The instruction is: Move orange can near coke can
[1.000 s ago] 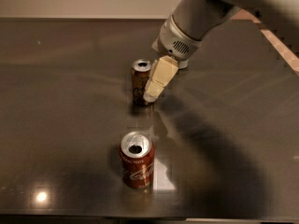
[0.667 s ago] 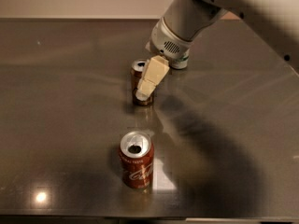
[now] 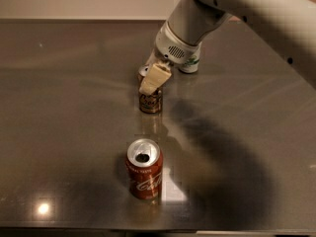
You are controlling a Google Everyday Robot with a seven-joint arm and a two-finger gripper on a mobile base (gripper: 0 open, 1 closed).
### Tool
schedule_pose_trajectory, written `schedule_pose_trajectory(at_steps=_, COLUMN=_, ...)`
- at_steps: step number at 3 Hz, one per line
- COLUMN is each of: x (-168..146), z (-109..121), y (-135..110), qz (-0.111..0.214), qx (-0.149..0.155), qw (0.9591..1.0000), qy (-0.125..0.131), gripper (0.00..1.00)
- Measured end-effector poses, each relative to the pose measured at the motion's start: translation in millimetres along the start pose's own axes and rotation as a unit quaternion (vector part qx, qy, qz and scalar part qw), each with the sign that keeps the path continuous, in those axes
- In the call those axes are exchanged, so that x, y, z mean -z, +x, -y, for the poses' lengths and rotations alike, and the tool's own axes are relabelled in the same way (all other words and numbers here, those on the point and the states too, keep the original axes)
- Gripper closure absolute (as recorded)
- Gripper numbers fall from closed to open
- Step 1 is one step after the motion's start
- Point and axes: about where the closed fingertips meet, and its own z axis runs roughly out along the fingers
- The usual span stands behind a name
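Observation:
The orange can (image 3: 151,102) stands upright in the middle of the dark table (image 3: 59,107); it is brownish-orange with a silver top. My gripper (image 3: 149,85) reaches down from the upper right and sits over the can's top and upper front, hiding most of it. The coke can (image 3: 144,175), red with white script and an open silver top, stands upright nearer the front edge, well apart from the orange can.
A white-green can (image 3: 190,64) stands behind the gripper, partly hidden by the arm (image 3: 237,9). The arm casts a wide shadow over the table's right half. The table's front edge runs along the bottom of the view.
My gripper has moved left and down onto the orange can, covering its top. The arm has shifted and uncovered the white-green can behind. Neither the orange can nor the coke can has moved.

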Motion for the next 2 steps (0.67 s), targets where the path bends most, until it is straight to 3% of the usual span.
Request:
schedule_pose_trajectory(at_steps=1, x=14.3, z=-10.1, y=1.7, qz=-0.002, qx=0.025, qw=0.9996, qy=-0.013, gripper=0.82)
schedule_pose_trajectory(at_steps=2, x=35.5, z=-30.2, y=8.1, qz=-0.001, qx=0.064, qw=0.9971, qy=-0.042, gripper=1.00)
